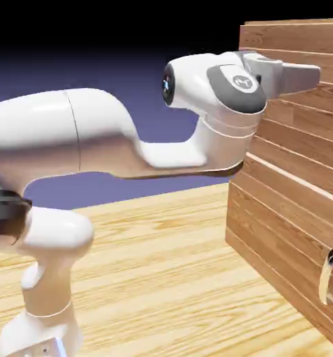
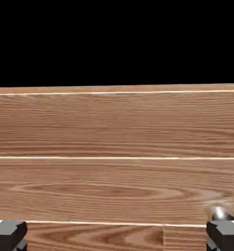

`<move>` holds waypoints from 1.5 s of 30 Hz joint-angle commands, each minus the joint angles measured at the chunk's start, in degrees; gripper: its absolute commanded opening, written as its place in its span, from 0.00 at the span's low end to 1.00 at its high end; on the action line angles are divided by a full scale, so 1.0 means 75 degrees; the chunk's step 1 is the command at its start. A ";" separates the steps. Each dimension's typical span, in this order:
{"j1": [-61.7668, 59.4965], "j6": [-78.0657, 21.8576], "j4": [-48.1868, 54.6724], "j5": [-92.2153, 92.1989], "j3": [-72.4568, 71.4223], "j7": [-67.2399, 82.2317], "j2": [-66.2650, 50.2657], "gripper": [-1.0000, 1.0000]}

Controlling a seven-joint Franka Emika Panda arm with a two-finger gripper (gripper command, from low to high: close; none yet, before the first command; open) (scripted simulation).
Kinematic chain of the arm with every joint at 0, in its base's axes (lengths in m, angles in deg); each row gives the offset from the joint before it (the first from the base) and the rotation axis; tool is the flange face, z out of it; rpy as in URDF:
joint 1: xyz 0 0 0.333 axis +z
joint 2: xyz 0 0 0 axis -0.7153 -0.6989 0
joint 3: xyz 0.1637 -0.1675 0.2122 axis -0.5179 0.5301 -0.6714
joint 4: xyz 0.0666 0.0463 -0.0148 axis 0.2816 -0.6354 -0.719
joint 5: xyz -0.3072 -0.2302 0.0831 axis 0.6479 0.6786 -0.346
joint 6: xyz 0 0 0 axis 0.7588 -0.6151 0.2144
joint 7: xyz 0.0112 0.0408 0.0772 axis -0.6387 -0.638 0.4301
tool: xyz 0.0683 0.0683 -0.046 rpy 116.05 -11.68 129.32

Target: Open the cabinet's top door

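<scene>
The cabinet [image 1: 294, 174] fills the right side of the exterior view, its reddish plank face running from the upper right corner down to the lower right. Your white arm sweeps in from the left, and its hand sits in the upper right, close against the upper planks, which belong to the top door [image 1: 301, 139].

In the hand view, 3 boards fill the lower 2 thirds. The gripper [image 2: 117, 234] is spread wide and empty, 1 grey fingertip in each bottom corner.

The likely trouble: no handle of the top door shows clearly, only a small silver glint [image 2: 218, 213] at lower right. Closing here would pinch nothing, and pushing in would ram the boards.

Open room lies left of the cabinet, above the table [image 1: 162, 279]. The lower handle [image 1: 327, 277] sits at lower right, and is the wrong one.
</scene>
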 commanded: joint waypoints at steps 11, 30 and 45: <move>0.1736 0.0207 0.1398 0.2858 0.1846 -0.1759 0.0460 0.50; -0.0269 -0.2200 -0.1008 0.3352 0.0053 -0.2485 0.0971 0.00; -0.4346 -0.4850 -0.4912 0.1549 -0.3524 -0.2772 0.2061 0.00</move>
